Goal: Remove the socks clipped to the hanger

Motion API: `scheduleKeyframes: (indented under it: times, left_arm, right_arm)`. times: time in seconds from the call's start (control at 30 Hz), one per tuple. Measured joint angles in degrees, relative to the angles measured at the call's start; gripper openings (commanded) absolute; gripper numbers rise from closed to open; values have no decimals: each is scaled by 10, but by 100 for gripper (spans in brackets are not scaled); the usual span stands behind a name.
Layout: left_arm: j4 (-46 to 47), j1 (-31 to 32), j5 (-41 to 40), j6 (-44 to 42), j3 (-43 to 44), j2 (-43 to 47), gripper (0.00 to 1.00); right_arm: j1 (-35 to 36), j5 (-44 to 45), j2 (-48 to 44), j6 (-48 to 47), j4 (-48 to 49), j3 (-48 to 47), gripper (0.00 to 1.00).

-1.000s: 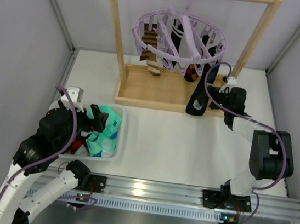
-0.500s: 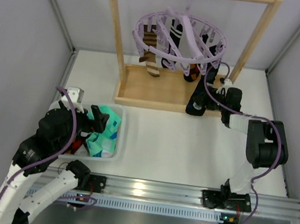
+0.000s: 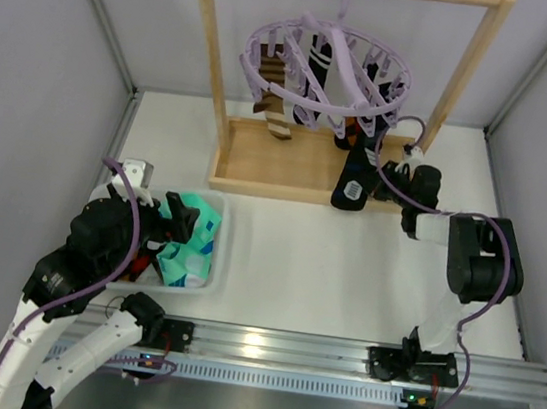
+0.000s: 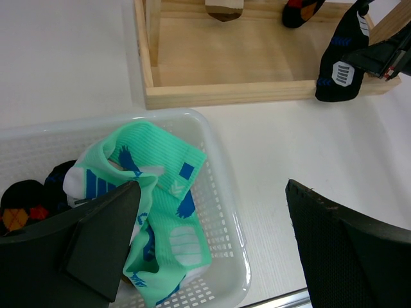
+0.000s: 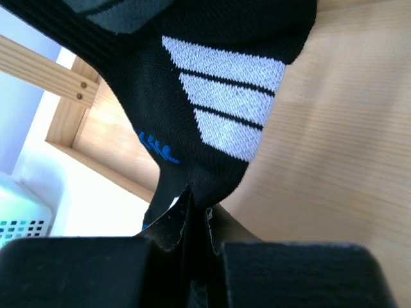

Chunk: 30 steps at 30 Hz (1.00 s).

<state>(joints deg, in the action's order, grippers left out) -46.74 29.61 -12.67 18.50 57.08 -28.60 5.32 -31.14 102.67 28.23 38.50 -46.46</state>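
The lilac hanger (image 3: 327, 65) hangs from the wooden rail with several socks clipped to it, among them a brown-striped one (image 3: 272, 103). A black sock with white stripes (image 3: 355, 175) (image 5: 212, 83) dangles from its right side over the wooden base. My right gripper (image 3: 384, 171) (image 5: 200, 215) is shut on this black sock's lower edge. My left gripper (image 3: 176, 220) (image 4: 212, 244) stands open above the white basket, holding nothing. A mint-green sock (image 4: 160, 192) lies in the basket beside a black diamond-patterned one (image 4: 22, 205).
The wooden rail frame (image 3: 209, 45) and its tray base (image 3: 279, 165) stand at the back. The white perforated basket (image 3: 219, 248) sits at the front left. Grey walls close in both sides, and a metal rail runs along the near edge.
My right gripper has moved in to the left and shut on the black sock, which has swung slightly left. The left arm has not moved.
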Motion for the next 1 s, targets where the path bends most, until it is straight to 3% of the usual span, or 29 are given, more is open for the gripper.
scheduleKeyframes:
  times: [0.27, 0.4, 0.6, 1.0]
  left_arm:
    - [0, 0, 9, 11, -2, 0, 98]
    - [0, 0, 9, 23, -2, 0, 98]
    - [0, 0, 9, 42, -2, -1, 98]
    - [1, 0, 52, 71, 11, -20, 98]
  right_arm:
    - [7, 5, -77, 24, 87, 101, 0]
    - [49, 35, -153, 10, 116, 151, 0]
    - [195, 120, -234, -52, 132, 184, 0]
    - [428, 318, -240, -181, 161, 194, 0]
